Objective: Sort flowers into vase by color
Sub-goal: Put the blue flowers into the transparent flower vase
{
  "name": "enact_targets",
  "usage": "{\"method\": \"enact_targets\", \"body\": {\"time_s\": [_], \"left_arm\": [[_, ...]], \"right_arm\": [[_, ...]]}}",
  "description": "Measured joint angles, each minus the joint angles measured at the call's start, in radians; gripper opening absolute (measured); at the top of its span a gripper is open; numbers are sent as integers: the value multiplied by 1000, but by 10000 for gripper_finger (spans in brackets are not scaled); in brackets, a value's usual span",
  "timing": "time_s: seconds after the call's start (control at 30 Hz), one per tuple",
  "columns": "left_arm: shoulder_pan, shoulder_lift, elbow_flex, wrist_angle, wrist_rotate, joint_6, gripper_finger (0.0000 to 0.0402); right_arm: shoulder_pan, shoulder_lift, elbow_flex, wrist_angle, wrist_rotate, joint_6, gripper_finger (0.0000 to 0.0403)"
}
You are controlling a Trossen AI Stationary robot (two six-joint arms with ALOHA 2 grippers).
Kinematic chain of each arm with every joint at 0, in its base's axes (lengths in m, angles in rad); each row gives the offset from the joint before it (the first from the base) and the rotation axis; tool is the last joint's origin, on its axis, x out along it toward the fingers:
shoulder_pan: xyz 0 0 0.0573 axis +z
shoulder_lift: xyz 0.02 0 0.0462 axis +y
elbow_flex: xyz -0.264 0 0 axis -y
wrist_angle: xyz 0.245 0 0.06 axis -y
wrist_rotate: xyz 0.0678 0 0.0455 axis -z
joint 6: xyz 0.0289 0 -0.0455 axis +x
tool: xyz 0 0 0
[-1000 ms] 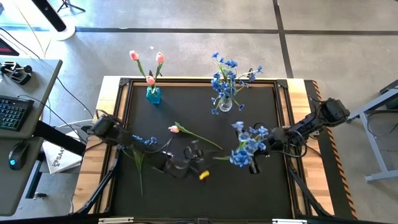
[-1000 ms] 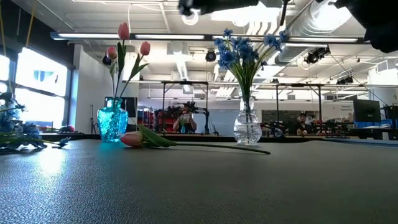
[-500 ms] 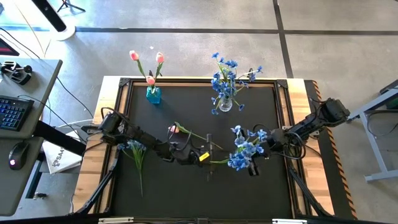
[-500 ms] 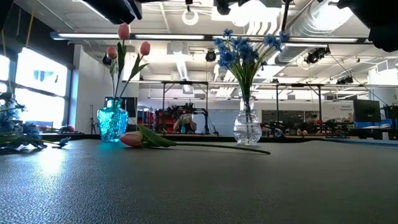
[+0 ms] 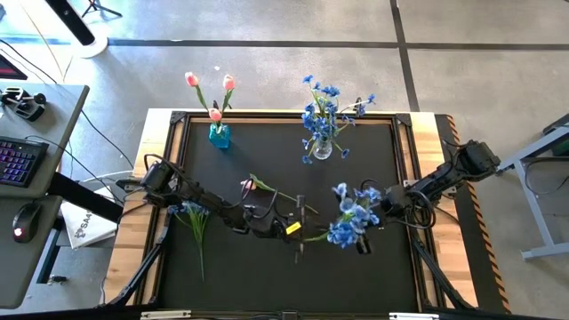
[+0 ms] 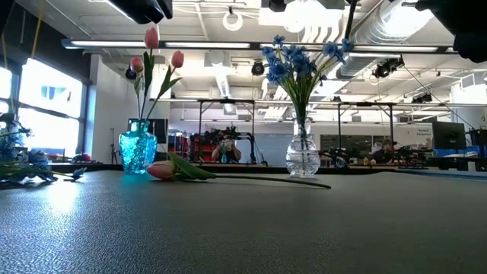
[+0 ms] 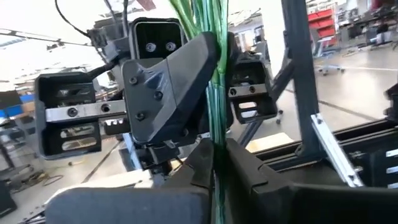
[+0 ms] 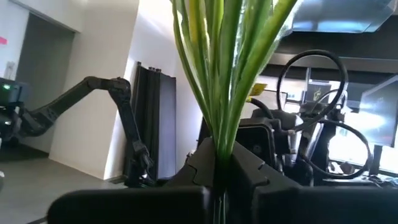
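A bunch of blue flowers [image 5: 351, 213] hangs above the table's right middle, its green stems [image 5: 316, 234] reaching left. My right gripper [image 8: 217, 163] is shut on the stems; my left gripper [image 5: 300, 227] is shut on them farther from the blossoms. A teal vase [image 5: 219, 135] at the far left holds pink tulips. A clear vase [image 5: 322, 148] at the far middle holds blue flowers. One tulip [image 5: 258, 186] lies flat mid-table. Another blue bunch [image 5: 191, 212] lies at the left. My left gripper pinches the bundled green stems [image 7: 216, 146] between its two fingers, coming about level from the table's left. The stems run on past the fingertips toward my right gripper, clear of the table. My right gripper pinches the same stems [image 8: 219, 140] between its two fingers, coming from the table's right and slanting slightly up. Above the fingers the stems fan out. In the high view the blossoms hide the place of contact.
The lying tulip's stem [image 5: 293, 201] runs close by my left gripper. A wooden rim [image 5: 149, 151] borders the black mat. A desk with a keyboard [image 5: 16, 162] and a mouse stands left of the table. The near half of the mat [image 6: 243, 228] holds only the left blue bunch's stems.
My left gripper has swung from near the left blue bunch toward the table's right, turning as it went, up to the stems held by my right gripper, and has shut on them. My right gripper has kept its place with the bunch.
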Motion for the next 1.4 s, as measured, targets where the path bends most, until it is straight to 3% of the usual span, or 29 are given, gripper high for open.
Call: {"method": "enact_targets", "body": {"time_s": [0.1,0.27,0.4,0.5,0.77,0.97,1.17,1.4], "left_arm": [[-21,-6,0,-44,-115,31,10],[-85,-54,0,-247,-440,79,4],[-129,-98,0,-353,-624,75,4],[-152,-115,0,-381,-707,75,4],[-167,-116,0,-377,-727,69,3],[-171,-116,0,-350,-752,98,3],[-158,-116,0,-334,-772,94,4],[-134,-116,0,-331,-775,74,4]], "right_arm": [[-1,0,-1,-16,15,-7,27],[-2,-48,-1,-191,29,-8,72],[0,-144,-1,-349,168,-38,92],[0,-218,-1,-418,278,-37,95],[-9,-344,-1,-569,351,-48,111],[-9,-370,-1,-735,495,-41,203],[13,-230,22,-680,456,21,277],[46,-44,184,-588,550,72,268]]}}
